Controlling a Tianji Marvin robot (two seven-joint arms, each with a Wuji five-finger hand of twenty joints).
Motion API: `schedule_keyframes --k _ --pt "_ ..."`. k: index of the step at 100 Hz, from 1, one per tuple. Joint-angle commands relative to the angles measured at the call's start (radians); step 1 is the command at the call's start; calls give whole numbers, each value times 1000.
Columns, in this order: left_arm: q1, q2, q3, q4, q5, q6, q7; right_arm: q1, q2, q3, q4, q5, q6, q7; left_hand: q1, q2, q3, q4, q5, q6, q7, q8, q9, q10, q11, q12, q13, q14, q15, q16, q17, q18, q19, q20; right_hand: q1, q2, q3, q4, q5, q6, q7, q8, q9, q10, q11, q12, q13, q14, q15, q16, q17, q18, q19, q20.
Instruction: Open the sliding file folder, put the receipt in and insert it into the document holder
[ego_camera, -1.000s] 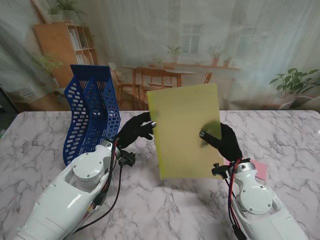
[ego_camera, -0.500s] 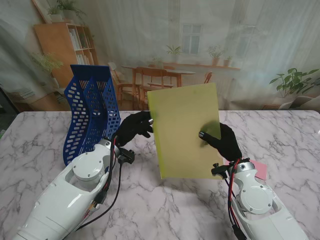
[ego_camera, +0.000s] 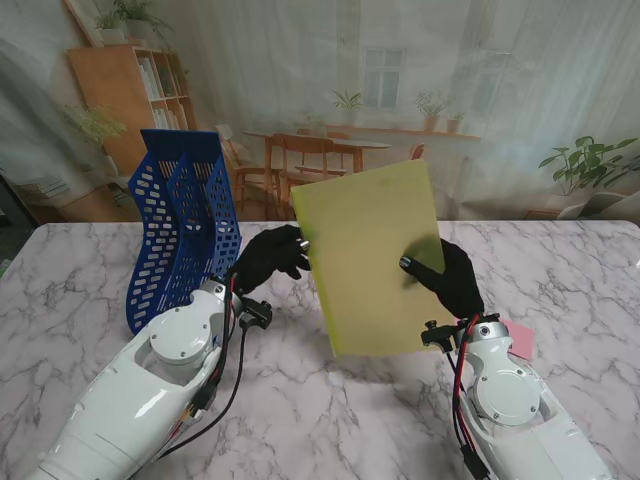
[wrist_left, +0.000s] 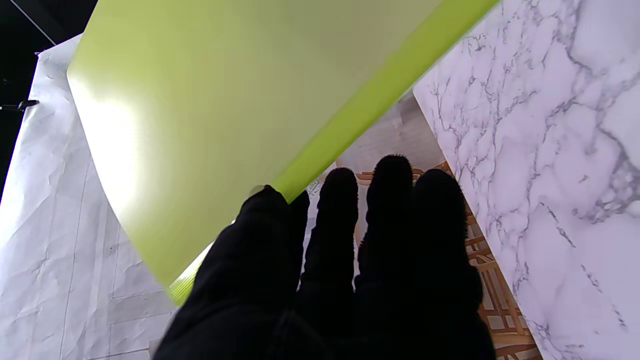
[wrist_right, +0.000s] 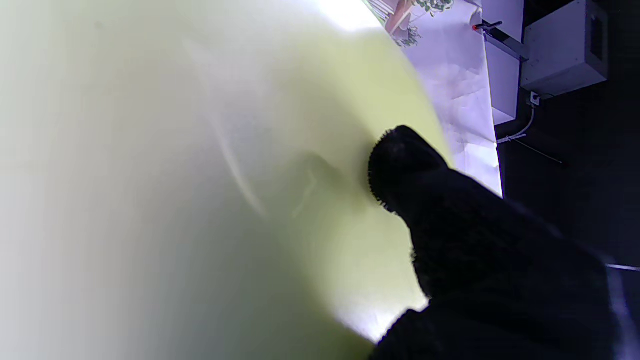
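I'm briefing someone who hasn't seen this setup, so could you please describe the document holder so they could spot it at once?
Start from the marble table and look to its far left corner. There stands the document holder, an upright blue plastic rack with perforated, lattice-like walls, left of the left hand. It is the only blue thing on the table, unlike the flat yellow-green folder held up beside it.

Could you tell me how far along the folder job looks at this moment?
In hand: the yellow-green folder is lifted upright off the table, the right robot hand gripping its right side and the left robot hand at its left edge. Whether the receipt is inside cannot be told. Left: inserting it into the blue document holder, which stands at the left.
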Motion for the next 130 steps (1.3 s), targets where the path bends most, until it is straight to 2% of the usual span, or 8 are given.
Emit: schedule_keyframes --k 1,49,83,99,130 --pt "2 -10 11 6 -6 11 -14 8 -11 -1 -5 -1 -14 -11 60 -7 27 -1 114 -42 126 7 39 4 11 14 39 -4 36 21 29 -48 43 1 83 99 70 23 -5 -156 78 51 -4 -19 57 21 28 -32 62 20 15 -37 24 -6" --pt "6 -17 49 -4 -53 35 -24 40 -20 0 13 -23 -56 -52 60 -7 30 -1 115 -35 132 -4 44 0 9 13 41 -1 39 19 32 -46 53 -7 83 101 67 23 -5 -169 86 56 5 -27 66 41 38 -45 80 31 36 -44 27 -9" --pt "43 -5 25 -46 -69 23 -47 92 -22 -9 86 -163 -92 -104 60 -1 29 1 103 -30 127 -6 39 7 15 12 40 6 47 23 28 -46 65 -6 81 104 61 23 -6 -181 87 57 5 -33 59 46 37 -50 71 31 36 -49 26 -12" --pt "45 -1 31 -44 -56 28 -60 108 -27 -13 98 -160 -93 -117 60 -2 29 1 105 -30 127 -5 40 6 18 10 42 5 50 25 30 -46 69 -6 82 106 60 24 -7 -183 89 58 5 -34 58 47 37 -50 70 31 38 -50 25 -13" --pt "42 -5 60 -46 -69 55 -63 137 -31 -12 103 -163 -100 -132 60 -3 29 2 107 -30 126 -5 42 7 18 7 43 6 52 26 31 -44 74 -6 81 108 57 24 -7 -187 90 59 6 -38 57 52 40 -54 71 34 43 -53 25 -15"
